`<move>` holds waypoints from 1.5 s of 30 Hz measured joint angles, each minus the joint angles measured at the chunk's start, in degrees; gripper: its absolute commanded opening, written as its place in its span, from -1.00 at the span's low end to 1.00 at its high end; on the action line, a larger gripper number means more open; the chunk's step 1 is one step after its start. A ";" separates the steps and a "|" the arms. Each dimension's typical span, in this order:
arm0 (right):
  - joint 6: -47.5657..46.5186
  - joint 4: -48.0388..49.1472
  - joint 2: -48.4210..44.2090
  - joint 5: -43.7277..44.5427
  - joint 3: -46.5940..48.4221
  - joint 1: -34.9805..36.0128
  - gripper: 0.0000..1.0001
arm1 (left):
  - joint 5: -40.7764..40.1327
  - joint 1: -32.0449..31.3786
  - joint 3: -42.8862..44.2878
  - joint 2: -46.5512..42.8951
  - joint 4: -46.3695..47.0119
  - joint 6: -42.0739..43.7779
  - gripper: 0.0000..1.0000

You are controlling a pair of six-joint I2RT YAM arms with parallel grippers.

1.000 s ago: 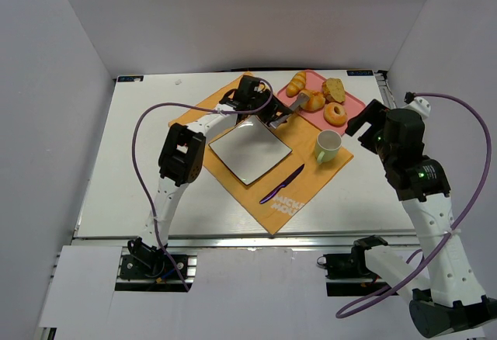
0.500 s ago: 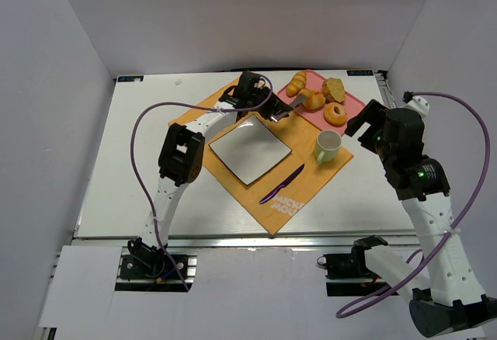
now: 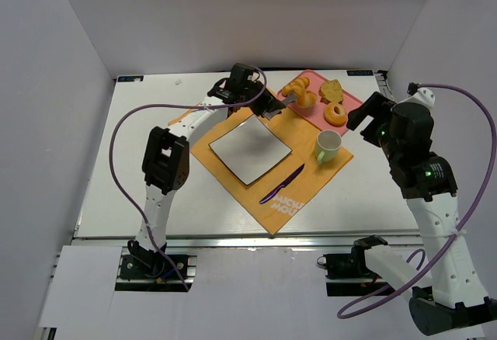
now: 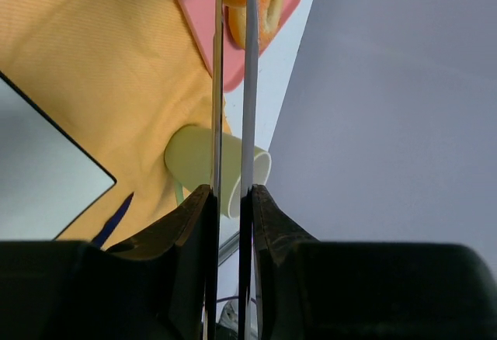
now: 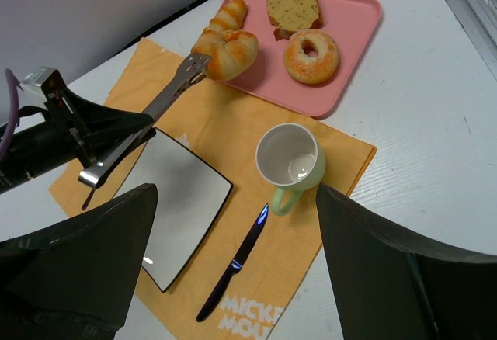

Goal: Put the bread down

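Raised and moved a little left since a second ago, the left gripper [image 4: 233, 191] is clamped on tongs [image 5: 167, 95]; the right gripper [image 5: 237, 200] hangs spread, empty. Tong tips hold the bun [image 5: 231, 51] above the tray [image 5: 357, 22]: lifting step, and next it likely needs lifting across to the plate [image 5: 182, 200].

Top view looks down over the table [image 3: 140, 161]; both wrist views share tray [image 5: 353, 37] and cup [image 5: 291, 157].

I'm counting one bun [image 5: 227, 53], one long roll [image 5: 231, 14], one bread slice [image 5: 293, 2] and one ring doughnut [image 5: 311, 55], plus one pink tray [image 5: 351, 15], one cup [image 5: 290, 160], one plate [image 5: 182, 200], one knife [image 5: 237, 262], one orange mat [image 5: 241, 126], one pair of tongs [image 5: 147, 119].
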 measured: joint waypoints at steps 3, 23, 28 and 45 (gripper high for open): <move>0.00 0.00 0.00 -0.90 0.37 0.00 0.79 | -0.57 0.00 -1.95 -3.15 -0.66 0.76 -0.38; -4.96 0.79 0.55 -9.07 -1.99 0.00 0.79 | -5.68 0.02 -42.10 -50.80 -15.39 10.32 -0.38; -4.94 0.76 0.92 -10.95 -4.22 0.00 0.79 | -6.38 0.02 -49.81 -54.05 -15.54 10.91 -0.38; -4.83 0.83 -0.52 -12.90 -6.47 0.00 0.79 | -14.97 0.07 -48.33 -51.76 -23.76 16.00 0.28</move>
